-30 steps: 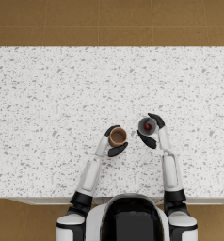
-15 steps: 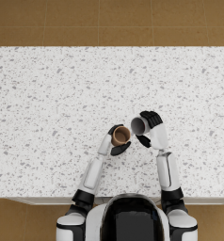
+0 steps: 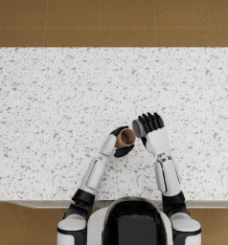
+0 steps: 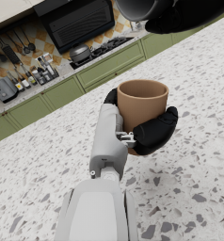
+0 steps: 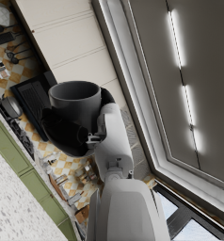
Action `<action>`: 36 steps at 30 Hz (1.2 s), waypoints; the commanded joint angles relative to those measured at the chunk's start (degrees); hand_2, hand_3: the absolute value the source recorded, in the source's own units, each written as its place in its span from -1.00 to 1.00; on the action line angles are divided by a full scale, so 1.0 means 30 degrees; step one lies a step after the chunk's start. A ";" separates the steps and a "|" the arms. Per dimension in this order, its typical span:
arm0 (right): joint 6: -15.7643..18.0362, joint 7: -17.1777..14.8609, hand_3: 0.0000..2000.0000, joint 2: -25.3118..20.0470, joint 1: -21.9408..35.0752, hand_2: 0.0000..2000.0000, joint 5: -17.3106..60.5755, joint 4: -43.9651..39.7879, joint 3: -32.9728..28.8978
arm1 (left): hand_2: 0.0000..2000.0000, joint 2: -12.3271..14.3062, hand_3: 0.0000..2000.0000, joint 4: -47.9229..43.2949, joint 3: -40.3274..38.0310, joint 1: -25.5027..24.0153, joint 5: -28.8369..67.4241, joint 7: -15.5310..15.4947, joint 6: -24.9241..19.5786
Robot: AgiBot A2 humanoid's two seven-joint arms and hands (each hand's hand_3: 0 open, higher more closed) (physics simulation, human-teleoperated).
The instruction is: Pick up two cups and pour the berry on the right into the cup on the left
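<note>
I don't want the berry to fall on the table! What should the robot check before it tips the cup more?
1. Left hand grips the brown cup: ok.
2. Brown cup upright, mouth open upward: ok.
3. Right hand holds the grey cup: ok.
4. Grey cup tipped toward the brown cup: ok, head view shows it on its side beside the rim.
5. Grey cup's mouth right over the brown cup: cannot tell.
6. Berry still inside the grey cup: cannot tell, none visible.

Head view steeply down over the counter (image 3: 49, 95) — wrist views close along each forearm.
</note>
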 commanded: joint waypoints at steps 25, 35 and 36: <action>-0.0178 0.0066 0.28 -0.0628 -0.0124 1.00 1.4454 0.0990 0.0760 | 1.00 0.0728 0.28 0.0093 -0.1003 0.0431 0.0144 -0.0009 -0.0090; -0.0088 0.0061 0.28 -0.0617 -0.0610 1.00 1.4995 0.0901 0.0787 | 1.00 0.0708 0.28 0.0101 -0.1134 0.0029 0.0144 -0.0015 -0.0081; -0.0088 0.0065 0.28 -0.0614 -0.0644 1.00 1.5001 0.0904 0.0806 | 1.00 0.0707 0.28 0.0085 -0.1155 0.0013 0.0143 -0.0015 -0.0086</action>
